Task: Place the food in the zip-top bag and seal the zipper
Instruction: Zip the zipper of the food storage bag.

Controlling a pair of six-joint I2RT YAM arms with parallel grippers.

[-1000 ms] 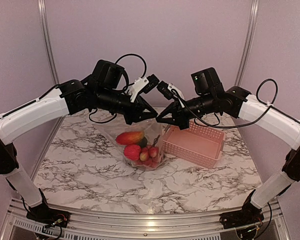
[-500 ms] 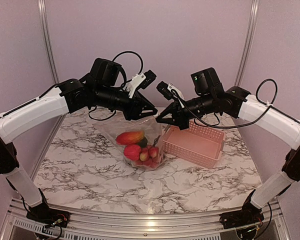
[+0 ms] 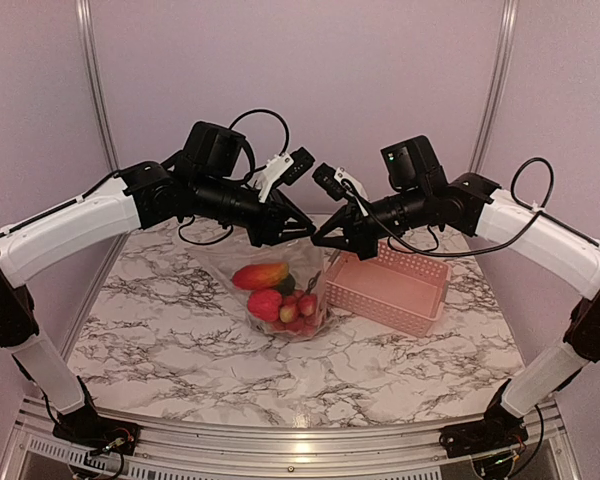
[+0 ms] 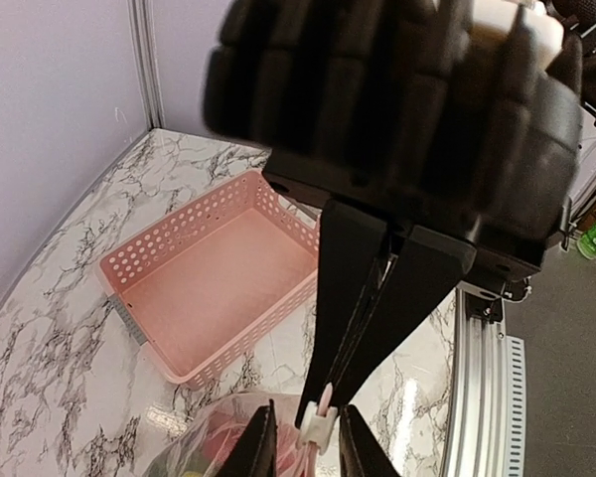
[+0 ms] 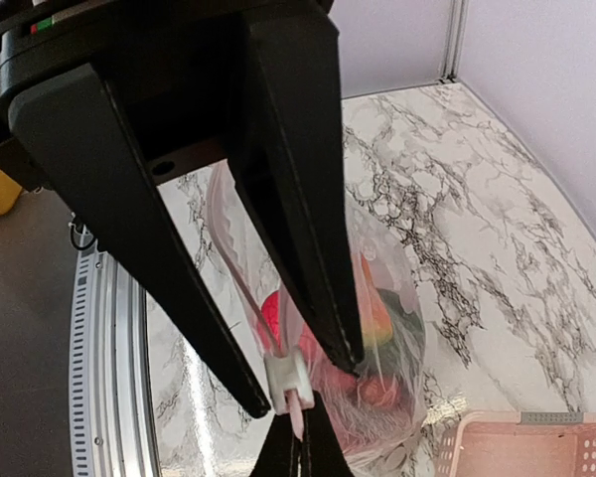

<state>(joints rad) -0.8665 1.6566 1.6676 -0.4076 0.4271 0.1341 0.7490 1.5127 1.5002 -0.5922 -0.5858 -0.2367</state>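
Observation:
The clear zip-top bag [image 3: 218,262] hangs from my right gripper, its bottom on the table. Inside are the orange-red mango [image 3: 260,275], red-pink berries [image 3: 280,306] and a dark piece. The bag also shows in the right wrist view [image 5: 402,298]. My right gripper [image 5: 293,452] is shut on the pink end of the zipper strip at the bag's mouth. My left gripper [image 4: 306,447] is open, its fingers [image 4: 259,445] on either side of the white zipper slider [image 4: 318,424] with small gaps. The slider [image 5: 296,376] sits just beside my right fingertips. In the top view the two grippers meet above the bag [image 3: 313,236].
The pink slotted basket [image 3: 390,292] stands on the marble table to the right of the bag, close under my right arm; it holds nothing. It also shows in the left wrist view [image 4: 219,288]. The metal table edge [image 4: 477,397] runs along the front.
My left gripper rose a little and came back down by the zipper. The bag, the food and my right arm have hardly moved.

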